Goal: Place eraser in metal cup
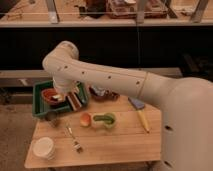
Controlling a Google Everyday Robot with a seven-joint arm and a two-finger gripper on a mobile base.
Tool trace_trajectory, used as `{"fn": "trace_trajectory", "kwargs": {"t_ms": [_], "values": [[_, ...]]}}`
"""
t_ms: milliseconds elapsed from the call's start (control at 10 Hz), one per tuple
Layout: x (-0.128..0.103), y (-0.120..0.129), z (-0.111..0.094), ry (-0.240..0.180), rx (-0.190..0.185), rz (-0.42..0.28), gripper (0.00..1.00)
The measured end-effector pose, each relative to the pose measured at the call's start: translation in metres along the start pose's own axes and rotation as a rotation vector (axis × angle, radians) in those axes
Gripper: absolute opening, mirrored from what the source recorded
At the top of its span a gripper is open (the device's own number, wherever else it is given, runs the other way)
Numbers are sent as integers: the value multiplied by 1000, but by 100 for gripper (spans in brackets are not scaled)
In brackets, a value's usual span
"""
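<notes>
— Where is the eraser?
— The eraser [75,102], striped black, red and white, is held tilted on end in the gripper [70,98], over the far left part of the table [120,145].
— And the metal cup?
— The metal cup [51,118], a small dull grey cylinder, stands upright on the table. It is left of the eraser, a little nearer, and apart from it.
</notes>
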State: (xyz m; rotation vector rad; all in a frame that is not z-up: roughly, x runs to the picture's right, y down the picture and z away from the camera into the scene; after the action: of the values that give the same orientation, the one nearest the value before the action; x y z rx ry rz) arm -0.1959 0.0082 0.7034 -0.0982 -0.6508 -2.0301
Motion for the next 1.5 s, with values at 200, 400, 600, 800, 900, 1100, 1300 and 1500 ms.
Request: {"fn": "trace_trajectory", "kwargs": {"t_ms": [200, 400, 600, 800, 900, 1100, 1300, 1500], "values": [[34, -9, 17, -3, 26, -63, 0], [48, -32, 33, -34, 59, -152, 0], [44, -54, 54, -80, 96, -233, 0], [40, -67, 68, -112, 115, -275, 0], [38, -70, 72, -127, 115, -289, 0], [35, -80, 79, -146, 115, -314, 0], [31, -89, 91, -163, 110, -336, 0], [27, -96, 100, -175, 102, -357, 0]]}}
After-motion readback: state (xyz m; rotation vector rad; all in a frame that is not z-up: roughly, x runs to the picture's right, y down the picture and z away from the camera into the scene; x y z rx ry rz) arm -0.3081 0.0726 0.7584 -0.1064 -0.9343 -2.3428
